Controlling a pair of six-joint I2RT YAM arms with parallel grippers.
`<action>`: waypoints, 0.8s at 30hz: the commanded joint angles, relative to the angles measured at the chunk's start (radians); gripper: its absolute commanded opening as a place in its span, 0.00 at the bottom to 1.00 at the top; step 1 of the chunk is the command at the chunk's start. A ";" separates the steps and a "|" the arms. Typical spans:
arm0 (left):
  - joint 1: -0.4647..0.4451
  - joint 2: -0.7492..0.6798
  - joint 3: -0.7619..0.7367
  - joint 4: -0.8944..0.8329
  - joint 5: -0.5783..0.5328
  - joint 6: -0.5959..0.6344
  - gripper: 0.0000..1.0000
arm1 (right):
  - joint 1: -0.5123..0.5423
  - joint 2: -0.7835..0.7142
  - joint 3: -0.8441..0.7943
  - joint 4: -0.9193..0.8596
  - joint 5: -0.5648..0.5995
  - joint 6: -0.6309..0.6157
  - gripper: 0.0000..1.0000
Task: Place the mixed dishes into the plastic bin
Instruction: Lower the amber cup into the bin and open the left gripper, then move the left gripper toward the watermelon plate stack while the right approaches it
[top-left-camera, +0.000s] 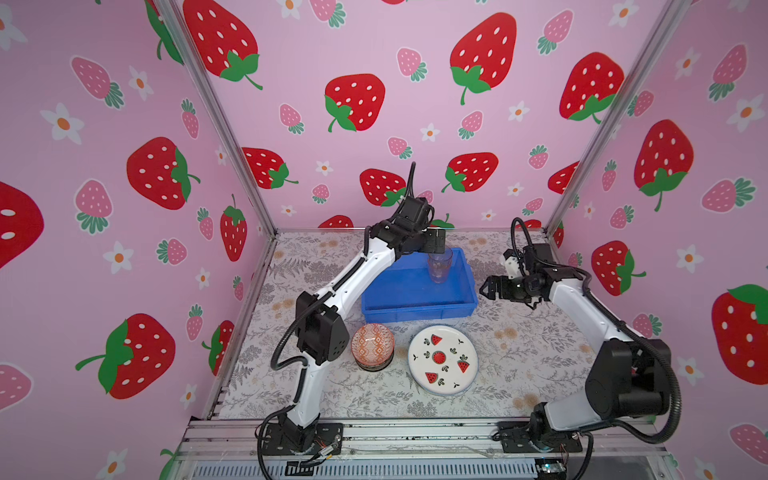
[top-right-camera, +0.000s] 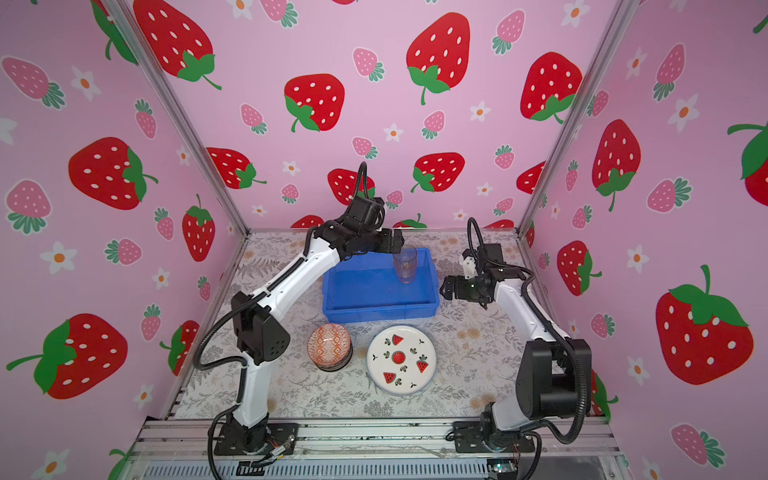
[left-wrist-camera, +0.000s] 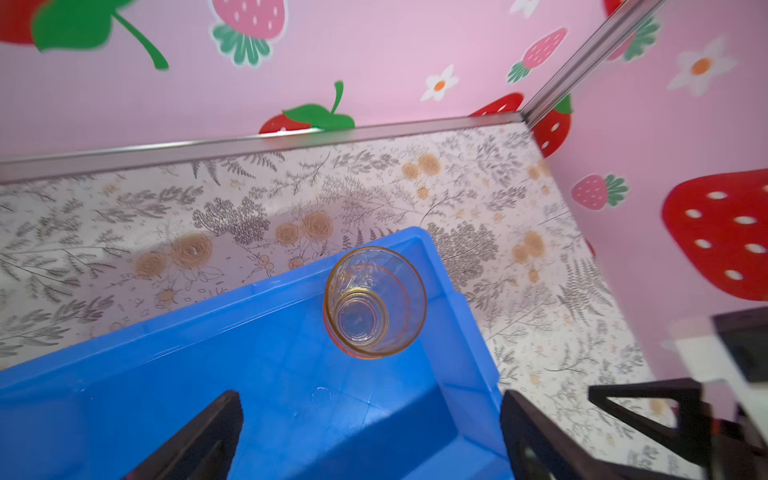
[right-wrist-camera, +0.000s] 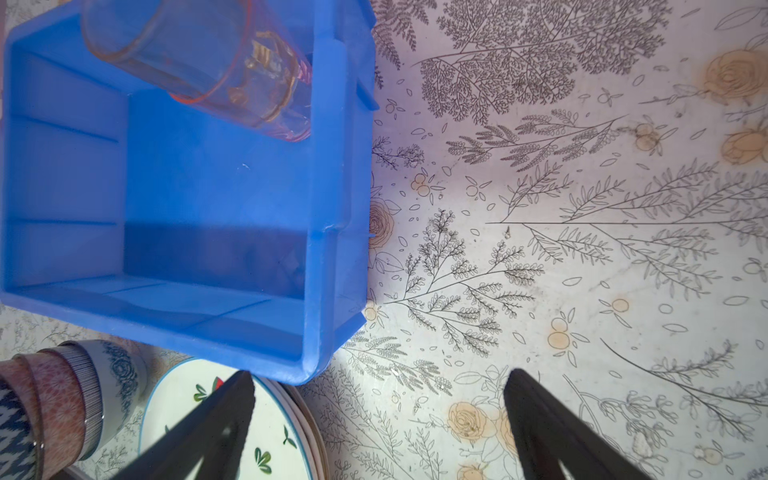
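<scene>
So the clear tumbler (top-left-camera: 439, 267) stands upright in the far right corner of the blue bin (top-left-camera: 399, 289), left gripper (top-left-camera: 441, 245) hanging right at its rim. Out front on the table (top-left-camera: 523, 332): bowl stack (top-left-camera: 372, 345), orange on top, and watermelon plate (top-left-camera: 442, 359).

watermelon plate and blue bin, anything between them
Nothing; only bare floral table cover separates the watermelon plate from the blue bin, in both top views.

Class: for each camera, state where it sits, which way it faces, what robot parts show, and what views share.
Top views: high in front, facing down and back; left arm and right arm.
Left wrist: above blue bin, facing down at nested tumblers; open left gripper.
Right wrist: beside bin, facing down; open right gripper.
Shared: bin and tumblers in all views.
</scene>
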 joint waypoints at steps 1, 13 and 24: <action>0.001 -0.141 -0.118 0.021 0.000 -0.013 0.99 | 0.030 -0.065 -0.023 -0.037 -0.015 0.008 0.96; 0.108 -0.672 -0.716 0.005 -0.111 -0.184 0.99 | 0.426 -0.142 0.007 -0.035 0.155 0.193 0.96; 0.354 -0.908 -0.970 -0.110 -0.086 -0.264 1.00 | 0.740 0.017 0.098 -0.003 0.253 0.250 0.92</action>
